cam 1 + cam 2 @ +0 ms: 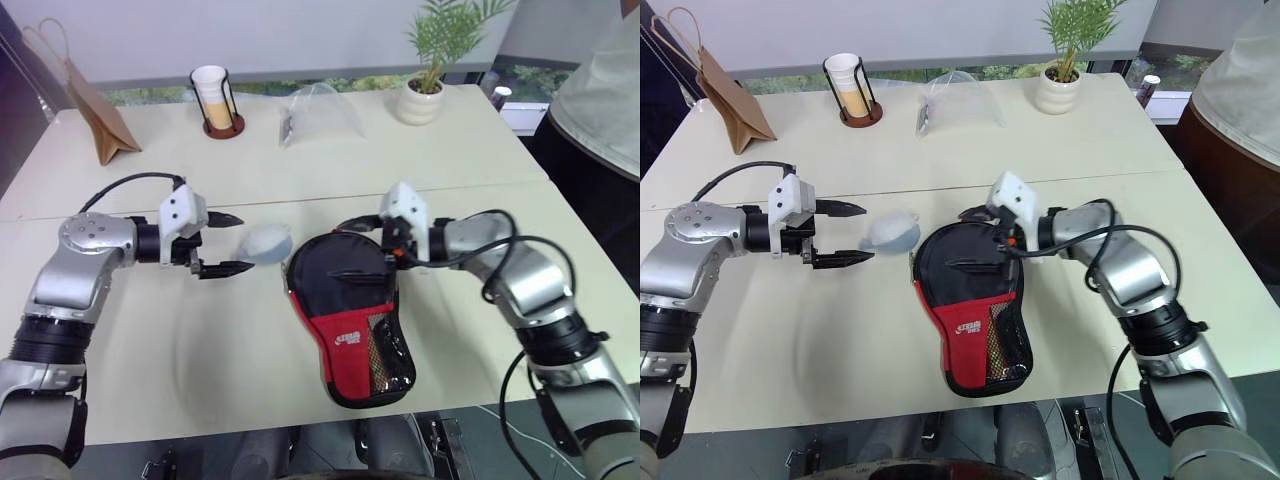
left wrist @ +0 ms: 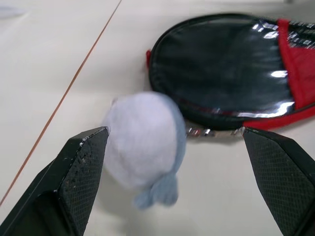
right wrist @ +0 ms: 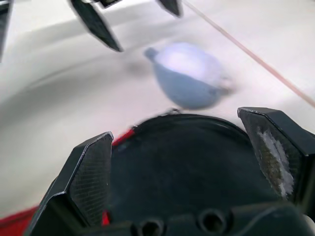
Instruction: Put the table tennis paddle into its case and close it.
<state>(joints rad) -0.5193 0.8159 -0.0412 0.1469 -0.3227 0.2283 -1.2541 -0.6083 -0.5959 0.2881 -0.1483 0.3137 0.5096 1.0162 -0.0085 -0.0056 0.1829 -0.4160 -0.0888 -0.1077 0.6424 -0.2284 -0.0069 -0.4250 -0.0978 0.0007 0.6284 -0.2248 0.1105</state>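
Observation:
The case [image 1: 345, 310] lies flat on the table in the middle, a black paddle-shaped pouch with a red panel and mesh pocket at its near end. The table tennis paddle is hidden. My right gripper [image 1: 350, 248] hovers open over the case's round far end [image 3: 182, 167], pointing left. My left gripper [image 1: 243, 243] stands open just left of the case, pointing right. A small blue-and-white plush toy [image 2: 142, 152] sits between its fingertips and the case's rim. Neither gripper holds anything.
Along the table's far side stand a brown paper bag [image 1: 95, 110], a cup in a wire holder [image 1: 212, 95], a clear plastic bag [image 1: 318, 110] and a potted plant [image 1: 425, 95]. A person [image 1: 600, 90] stands at the far right.

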